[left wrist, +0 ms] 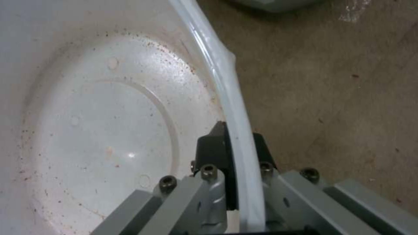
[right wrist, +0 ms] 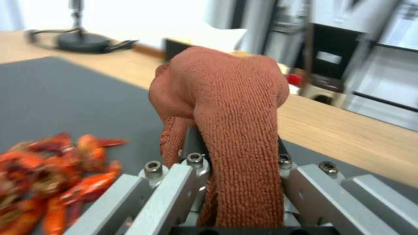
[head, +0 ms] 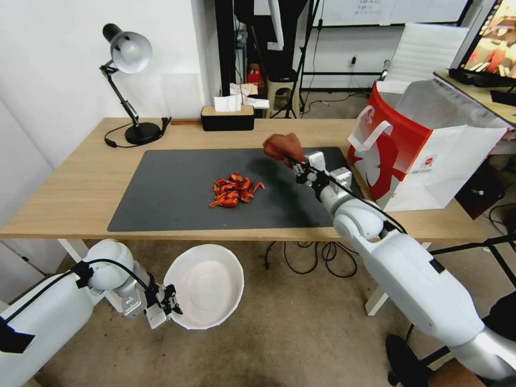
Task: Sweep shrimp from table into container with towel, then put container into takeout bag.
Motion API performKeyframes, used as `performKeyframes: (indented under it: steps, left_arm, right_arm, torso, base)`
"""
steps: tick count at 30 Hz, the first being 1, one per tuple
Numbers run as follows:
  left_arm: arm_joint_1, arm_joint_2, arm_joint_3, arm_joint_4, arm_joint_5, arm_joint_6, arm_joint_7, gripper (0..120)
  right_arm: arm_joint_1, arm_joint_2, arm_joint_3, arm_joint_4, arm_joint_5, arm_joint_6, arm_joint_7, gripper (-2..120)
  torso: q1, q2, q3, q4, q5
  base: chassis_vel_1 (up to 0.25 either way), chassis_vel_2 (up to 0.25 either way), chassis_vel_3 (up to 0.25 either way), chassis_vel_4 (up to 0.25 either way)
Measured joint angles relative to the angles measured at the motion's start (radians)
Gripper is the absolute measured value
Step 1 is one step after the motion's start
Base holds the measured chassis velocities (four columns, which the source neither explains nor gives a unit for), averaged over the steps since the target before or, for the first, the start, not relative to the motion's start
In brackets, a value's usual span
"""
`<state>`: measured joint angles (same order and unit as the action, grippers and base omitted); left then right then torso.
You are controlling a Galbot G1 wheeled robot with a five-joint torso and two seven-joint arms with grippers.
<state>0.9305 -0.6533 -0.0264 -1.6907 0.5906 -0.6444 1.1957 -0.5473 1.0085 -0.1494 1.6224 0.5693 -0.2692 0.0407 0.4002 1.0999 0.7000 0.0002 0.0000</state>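
Closest in, the left gripper [head: 171, 306] hangs below the front edge of the table [head: 64, 199], its fingers pinched on the rim of the white bowl [head: 207, 285], one inside and one outside. I'd say the bowl is parked down there, mouth tipped up, so stuff pushed off the edge drops right in. It's empty apart from some reddish specks.

Up on the grey mat [head: 161, 199], the shrimp [head: 232, 191] sit in one loose pile near the middle, a bit back from the front edge.

Just past them to the right, the right gripper [head: 294, 165] hovers over the mat with its fingers clamped on the rust-red towel [head: 284, 145], bunched up like a pusher pad.

The takeout bag [head: 414, 156] stands open at the right end, probably waiting for the bowl.
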Motion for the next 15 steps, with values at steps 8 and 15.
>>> performKeyframes:
  steps: [8, 15]
  left_arm:
    - [-0.009, -0.003, -0.004, 0.008, -0.012, -0.003, -0.013, 0]
    - [-0.021, -0.010, -0.012, 0.026, -0.026, -0.003, -0.019, 0]
  right_arm:
    - [0.158, -0.059, -0.147, -0.113, -0.013, -0.039, -0.167, 9]
    - [0.212, -0.067, -0.185, -0.183, -0.022, -0.036, -0.240, 9]
  torso:
    - [0.000, 0.000, 0.000, -0.0004, 0.0001]
    - [0.000, 0.000, 0.000, -0.0002, 0.0001]
  base:
    - [0.000, 0.000, 0.000, 0.000]
    - [0.000, 0.000, 0.000, 0.000]
